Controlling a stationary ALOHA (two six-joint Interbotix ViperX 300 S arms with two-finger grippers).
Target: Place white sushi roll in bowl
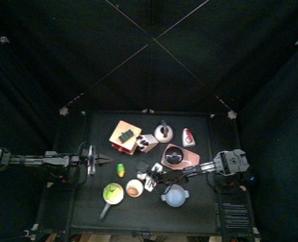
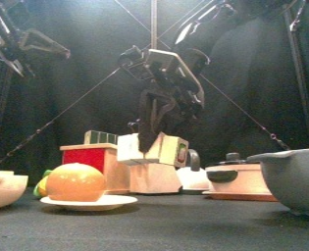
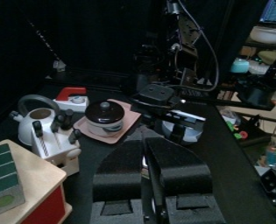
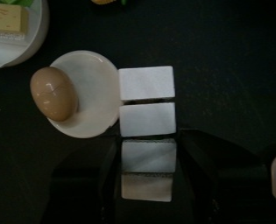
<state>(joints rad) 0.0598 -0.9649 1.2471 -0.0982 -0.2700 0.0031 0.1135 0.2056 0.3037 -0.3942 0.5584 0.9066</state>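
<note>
R claw [image 4: 148,144] open, astride white sushi roll [image 4: 148,164].

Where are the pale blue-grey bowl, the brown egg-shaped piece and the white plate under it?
pale blue-grey bowl [image 2: 295,182]: front view, outer wall.
brown egg-shaped piece [image 4: 53,92]: right wrist view, its middle.
white plate [image 4: 95,87]: right wrist view, bare part beside the piece.

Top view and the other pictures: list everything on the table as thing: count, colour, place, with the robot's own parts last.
bowl: one, pale blue-grey, front right
green bowl: one, yellow-green, front left
plate: one, white, between the bowls, holding an orange-brown egg-shaped piece
white blocks: four, in a row beside the plate
box: one, red and tan, back left
pot: one, pale with a black lid, on a pink board
left hand: one, black, at the table's left edge
right hand: one, black, open astride the blocks
</note>
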